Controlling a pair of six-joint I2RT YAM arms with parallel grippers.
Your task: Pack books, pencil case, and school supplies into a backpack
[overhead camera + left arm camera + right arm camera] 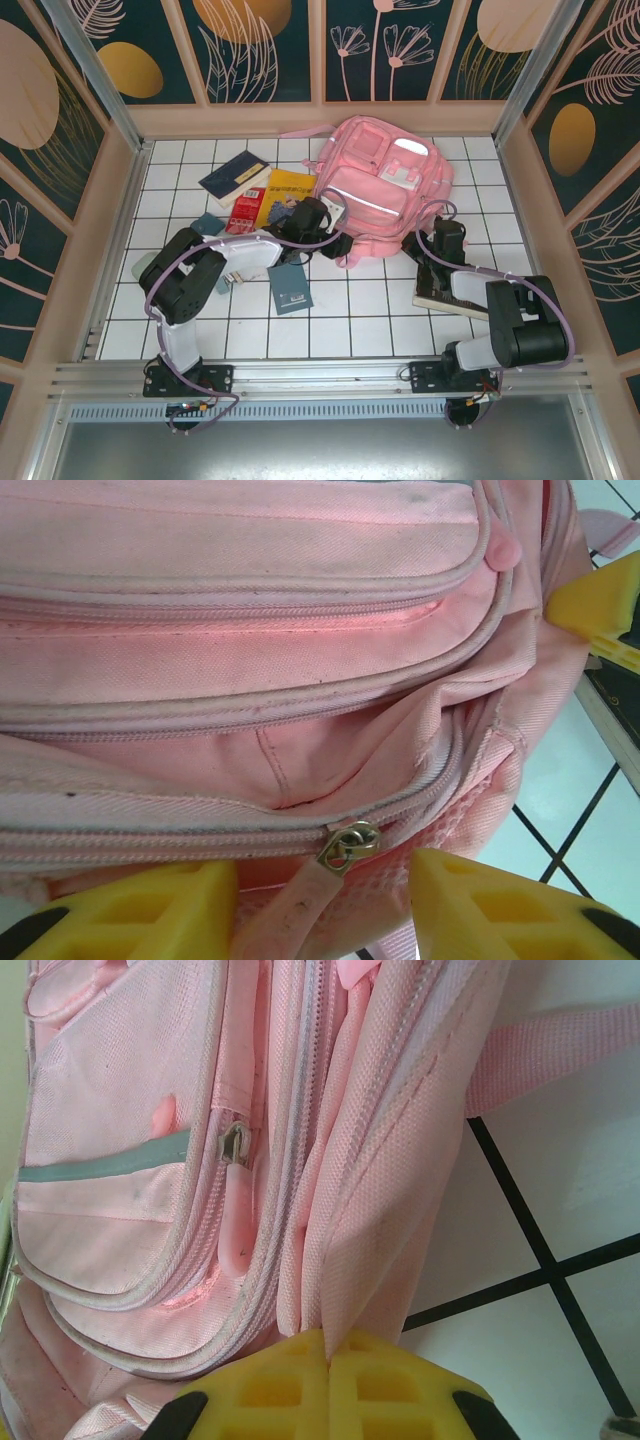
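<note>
Top external: a pink backpack [385, 185] is lying at the far middle of a white-tiled table [350, 320], inside walls of dark teal panels [260, 50] painted with pale flowers and leaves. To its left a navy book [233, 177], a yellow book [287, 192] and a red piece [245, 210] are lying close together. A small teal book [290, 290] is sitting nearer the arms, and a thick brown book [450, 295] is lying under the right arm [520, 320]. The left arm [200, 270] is reaching to the bag's lower left edge.

Left wrist: the left gripper [322, 920] is hanging with its yellow fingers [130, 910] parted. A metal zipper pull [348, 846] and its pink tab are sitting loose in the gap, against the bag's seams.

Right wrist: the right gripper [328, 1390] is pinching a fold of the backpack's side fabric, fingers pressed together. A pink strap [560, 1050] is trailing across the tiles.
</note>
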